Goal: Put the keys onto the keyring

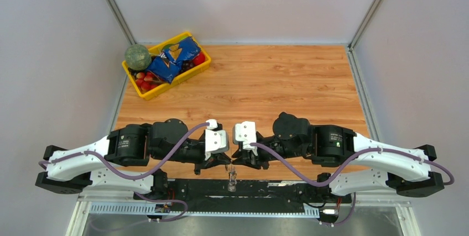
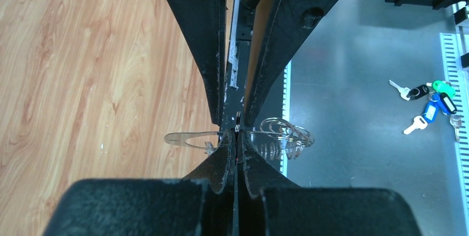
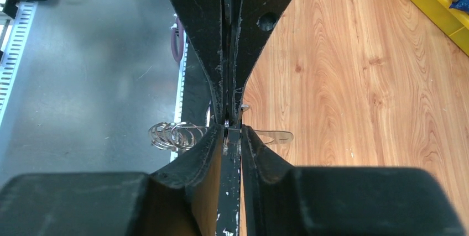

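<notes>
The keyring is a thin metal loop with a flat tab on one end and a bunch of small silvery rings on the other. My left gripper is shut on its middle. My right gripper faces it tip to tip and is closing on the same keyring, with a narrow gap between its fingers and a thin metal piece edge-on in it. In the top view both grippers meet at the table's front edge, and the keyring hangs below them. Keys with black, green and blue heads lie on the grey surface off the table.
A yellow bin with a green ball, a blue packet and red items stands at the back left of the wooden table. A black rail runs along the front edge. A white slotted duct lies beside the loose keys.
</notes>
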You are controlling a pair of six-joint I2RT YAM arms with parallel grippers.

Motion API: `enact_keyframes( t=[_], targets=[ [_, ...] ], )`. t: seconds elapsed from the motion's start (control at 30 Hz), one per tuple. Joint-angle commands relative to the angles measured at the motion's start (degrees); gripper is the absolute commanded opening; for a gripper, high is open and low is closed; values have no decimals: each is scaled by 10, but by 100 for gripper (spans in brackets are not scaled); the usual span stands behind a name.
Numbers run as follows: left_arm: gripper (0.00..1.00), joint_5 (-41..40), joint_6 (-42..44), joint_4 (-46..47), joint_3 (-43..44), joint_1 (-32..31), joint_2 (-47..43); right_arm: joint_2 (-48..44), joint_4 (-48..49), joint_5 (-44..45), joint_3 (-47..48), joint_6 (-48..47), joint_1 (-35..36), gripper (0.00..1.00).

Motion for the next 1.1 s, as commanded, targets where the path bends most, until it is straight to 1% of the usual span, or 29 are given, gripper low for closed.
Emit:
enact_keyframes(
  t=[0.0,0.17,0.2,0.37,0.5,0.63,0.67,0.7,0.73,0.77,0.83,0.9,1.07],
  targets=[
    [0,6,2,30,20,-1,-12,1,22,1,1,-4,-2,20],
    [0,6,2,30,20,-1,-12,4,23,-2,4,-4,-1,8],
    [0,6,2,31,21,-1,-12,4,22,-1,4,-4,-1,1],
    [0,1,3,33,20,-1,-15,3,29,-5,-1,-6,-1,0],
    [1,-12,5,45,16,-1,-23,-19,66,-7,-25,-6,-1,0],
    [25,-17,9,74,5,-2,-46,-44,106,3,-51,-1,-1,0],
    [28,-17,10,85,3,-2,-51,-47,112,6,-55,1,-1,0],
    [36,-16,11,90,0,-2,-61,-50,119,12,-58,7,-1,0],
    [39,-15,13,100,-2,-2,-66,-54,126,17,-61,11,-1,0],
    [44,-14,14,105,-8,-1,-76,-58,132,18,-64,14,-1,0],
    [49,-13,16,121,-18,-1,-91,-66,146,24,-70,21,-1,0],
    [52,-13,19,132,-26,-1,-102,-77,155,28,-74,27,-1,0],
    [55,-19,18,139,-44,-1,-106,-92,168,36,-78,37,-1,0]
  ],
)
